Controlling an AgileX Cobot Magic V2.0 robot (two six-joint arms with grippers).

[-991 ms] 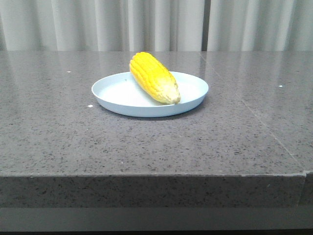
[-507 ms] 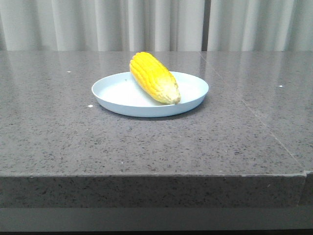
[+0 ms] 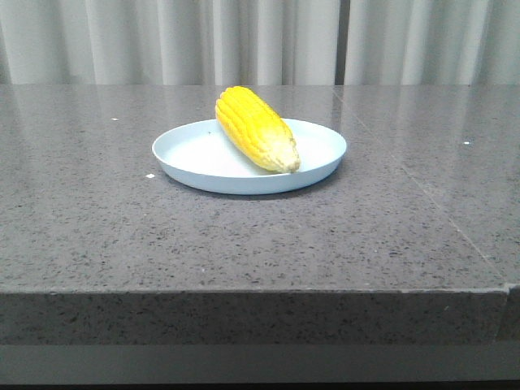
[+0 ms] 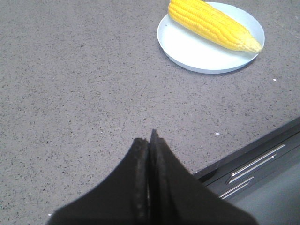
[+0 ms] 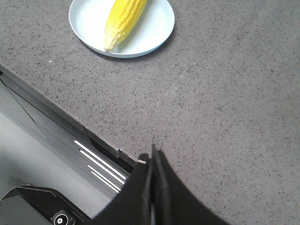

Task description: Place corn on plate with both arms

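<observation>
The yellow corn point(image 3: 254, 128) lies across the pale blue-white plate point(image 3: 195, 158) at the middle of the table, its paler tip toward the front right rim. It also shows in the left wrist view point(image 4: 212, 23) on the plate point(image 4: 187, 47) and in the right wrist view point(image 5: 124, 18) on the plate point(image 5: 157, 23). My left gripper point(image 4: 149, 138) is shut and empty, well back from the plate above the table near its front edge. My right gripper point(image 5: 153, 157) is shut and empty, at the table's front edge. Neither gripper shows in the front view.
The grey speckled stone table point(image 3: 122, 219) ends in a front edge point(image 3: 244, 288). A seam point(image 3: 431, 203) runs across its right side. Pale curtains point(image 3: 244, 41) hang behind. The robot's base with metal strips point(image 5: 101, 168) lies below the edge.
</observation>
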